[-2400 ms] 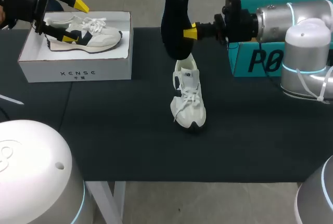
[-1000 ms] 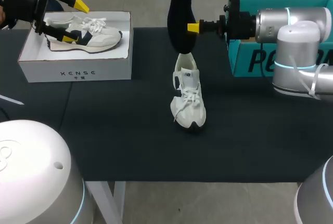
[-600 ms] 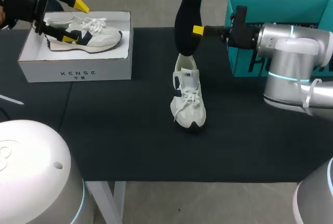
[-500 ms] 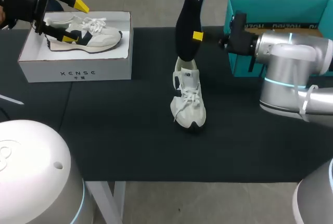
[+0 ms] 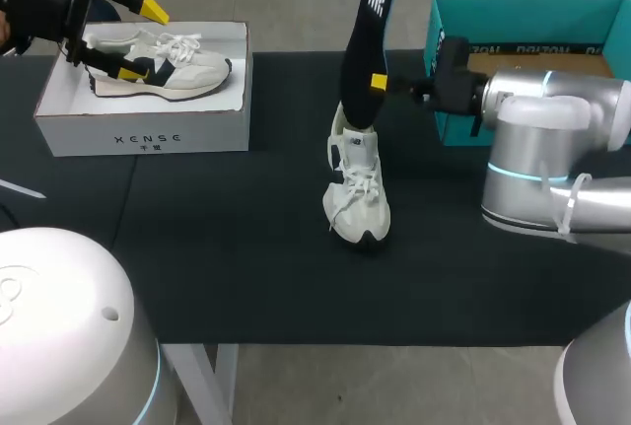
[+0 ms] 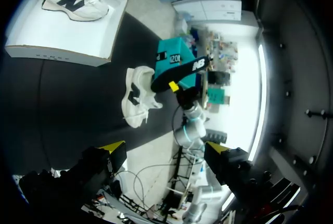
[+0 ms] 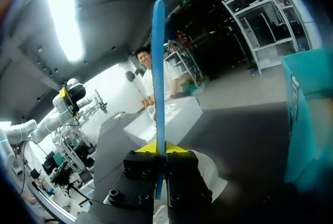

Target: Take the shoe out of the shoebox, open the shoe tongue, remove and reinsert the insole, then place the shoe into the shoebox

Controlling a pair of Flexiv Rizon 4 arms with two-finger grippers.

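Head view: a dark insole (image 5: 365,45) is held nearly upright by the right gripper (image 5: 378,81), whose 2 fingers are pinched on its lower part. Its lower end is seen at the heel opening of the white shoe (image 5: 357,186), which stands near the middle of the table (image 5: 246,277) with its toe toward the near edge. Whether that end is already inside cannot be told. The left gripper (image 5: 143,40) hangs with its fingers spread wide over the white shoebox (image 5: 143,134) at the far left corner, where a 2nd shoe (image 5: 158,65) lies.

Reinsertion is judged to be the step in hand. The insole should be kept in line with the length of the shoe, tilted toward the toe as it is fed in, and pushed gently. Nothing holds the shoe, so it could be slid or tipped. The grip is best kept until the front end is seated flat.
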